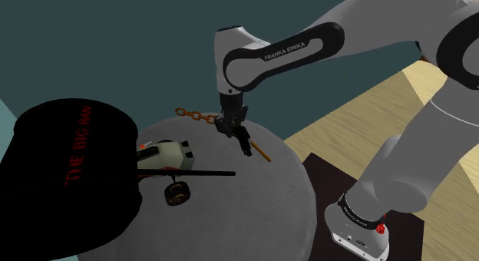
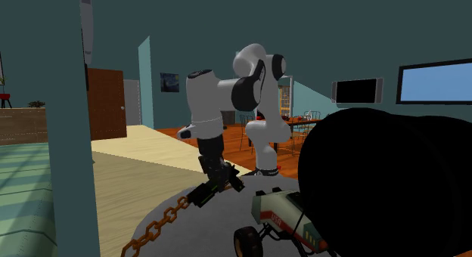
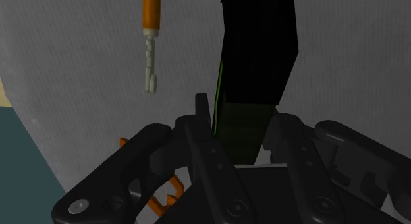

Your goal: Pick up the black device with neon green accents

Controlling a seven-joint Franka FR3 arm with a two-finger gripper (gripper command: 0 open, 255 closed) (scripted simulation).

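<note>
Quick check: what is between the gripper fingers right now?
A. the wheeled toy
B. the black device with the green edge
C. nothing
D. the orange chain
B: in the wrist view the black device, with a green line down its edge, is clasped between the fingers of the gripper, while the orange chain lies apart on the table.

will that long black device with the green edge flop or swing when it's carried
Probably stiff: the black device shows as one straight, flat-sided slab. It sticks far beyond the jaws, clasped near one end, so it may pivot or droop in the grip. Its flat faces suggest it won't roll.
</note>
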